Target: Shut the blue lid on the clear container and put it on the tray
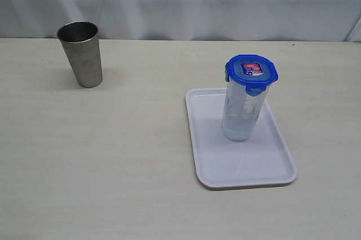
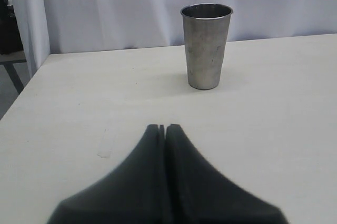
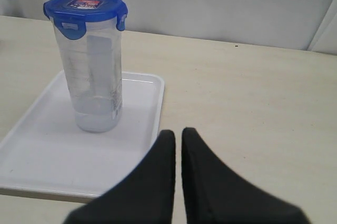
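White flat rectangular plastic tray with rounded corners lies on the right half of the pale worktop, and it already carries the task's thing: the tall, narrow clear plastic container stands upright on it, long axis vertical, towards the tray's far end. A tapered steel cup stands well apart on the far left. The small bright blue plastic lid with its red-and-blue sticker sits level on the container's rim, and the flaps that show appear folded down, so I judge the task as good as finished. The right claw is the nearer one: the container stands ahead of it with bare tray and worktop between them, apart from its tips. That claw is clenched to a thin slit and grasps nothing, held low and level over the worktop. The left claw is clenched tight, empty, and faces the steel cup
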